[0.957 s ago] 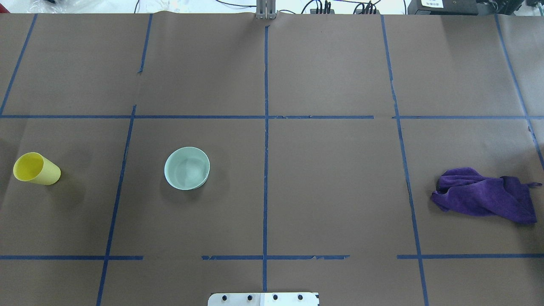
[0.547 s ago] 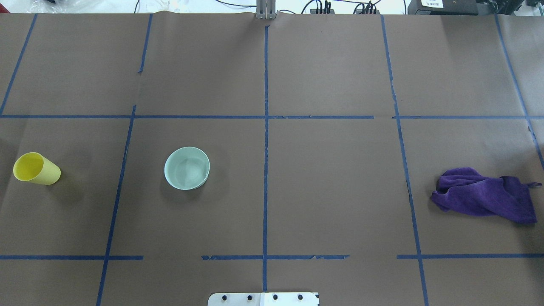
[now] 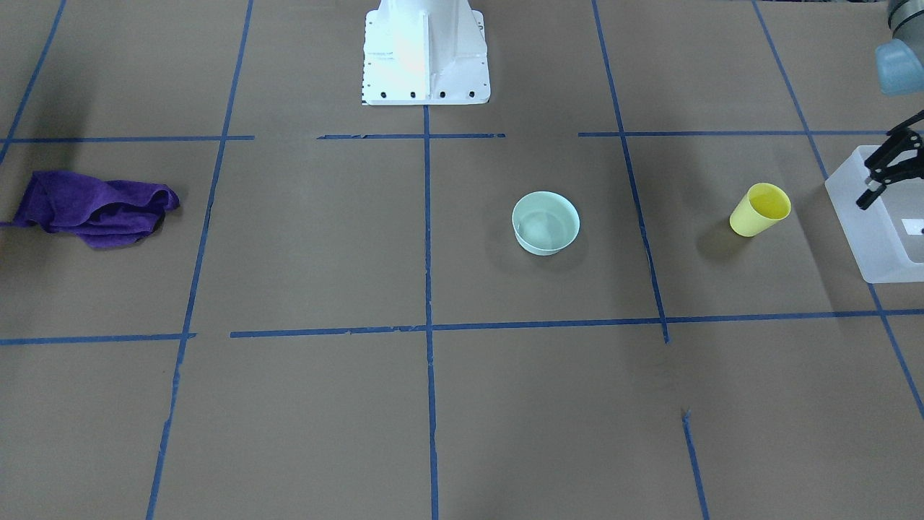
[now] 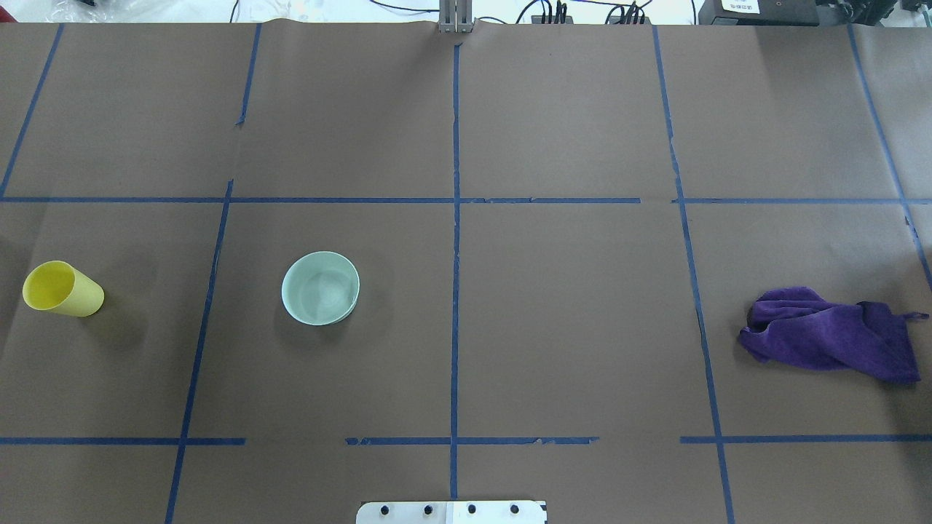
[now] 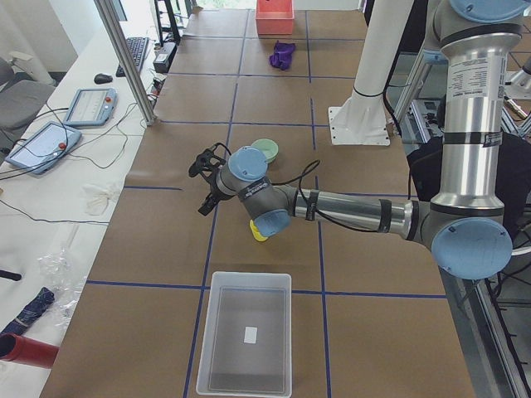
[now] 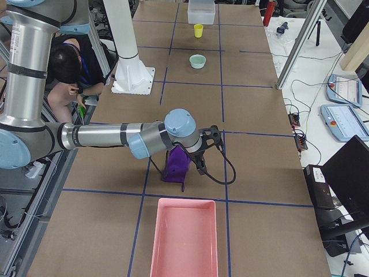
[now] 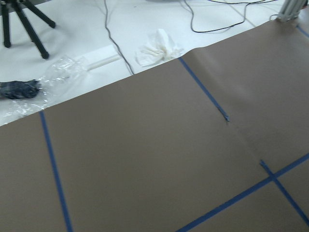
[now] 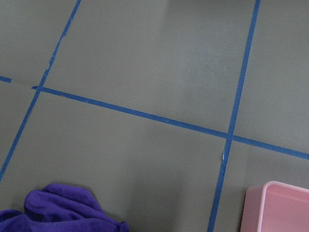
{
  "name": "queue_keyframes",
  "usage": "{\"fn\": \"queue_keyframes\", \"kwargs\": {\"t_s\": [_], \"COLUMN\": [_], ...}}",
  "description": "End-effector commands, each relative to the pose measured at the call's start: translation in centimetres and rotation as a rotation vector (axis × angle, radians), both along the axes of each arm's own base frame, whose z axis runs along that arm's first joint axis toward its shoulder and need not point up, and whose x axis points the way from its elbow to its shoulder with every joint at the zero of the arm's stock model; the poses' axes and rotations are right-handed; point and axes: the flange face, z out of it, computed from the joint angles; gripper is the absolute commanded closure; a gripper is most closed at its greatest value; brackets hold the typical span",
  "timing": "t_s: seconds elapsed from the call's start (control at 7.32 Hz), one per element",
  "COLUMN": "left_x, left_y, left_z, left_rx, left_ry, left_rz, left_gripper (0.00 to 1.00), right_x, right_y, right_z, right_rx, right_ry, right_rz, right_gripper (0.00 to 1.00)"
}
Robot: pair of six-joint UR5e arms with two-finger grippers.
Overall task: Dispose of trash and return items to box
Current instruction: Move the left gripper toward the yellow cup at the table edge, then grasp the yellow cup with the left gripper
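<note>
Partly cropped, left jaws stand apart; right jaws near the purple cloth (image 4: 830, 335) stand apart too.

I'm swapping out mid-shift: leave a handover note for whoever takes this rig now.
Left gripper open, empty, above the table near the yellow cup.
Right gripper near the purple cloth, open.
Yellow cup and mint bowl stand upright on the table, outside the box.
Done: neither item boxed. Left: cup and bowl into the box.
</note>
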Motion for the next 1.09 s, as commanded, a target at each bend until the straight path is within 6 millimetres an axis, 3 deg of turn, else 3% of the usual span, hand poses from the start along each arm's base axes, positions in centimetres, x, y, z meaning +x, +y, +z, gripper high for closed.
{"fn": "queue_keyframes", "kwargs": {"t_s": [0.0,0.14,0.27,0.55,0.82,0.96], "left_x": [6.6,8.7,10.8,11.1,9.7,10.1], "left_y": [3.5,5.7,7.2,8.8,11.1,11.3], "left_z": [4.1,6.3,7.3,8.5,9.6,9.8], "left_rx": [-0.143,-0.238,-0.303,-0.306,-0.283,-0.287], "left_ry": [-0.060,-0.070,-0.066,-0.070,-0.056,-0.060], "left_rz": [-0.141,-0.170,-0.192,-0.165,-0.145,-0.137], "left_gripper": [0.00,0.11,0.23,0.27,0.28,0.34], "right_x": [-0.2,-0.2,-0.2,-0.2,-0.2,-0.2], "right_y": [0.2,0.5,0.5,0.6,0.7,0.7], "right_z": [0.1,0.4,0.4,0.5,0.6,0.6], "right_rx": [-0.025,-0.032,-0.032,-0.035,-0.036,-0.036], "right_ry": [-0.012,-0.013,-0.014,-0.016,-0.012,-0.012], "right_rz": [0.018,0.019,0.018,0.019,0.018,0.018], "right_gripper": [0.00,0.00,0.00,0.00,0.00,0.00]}}
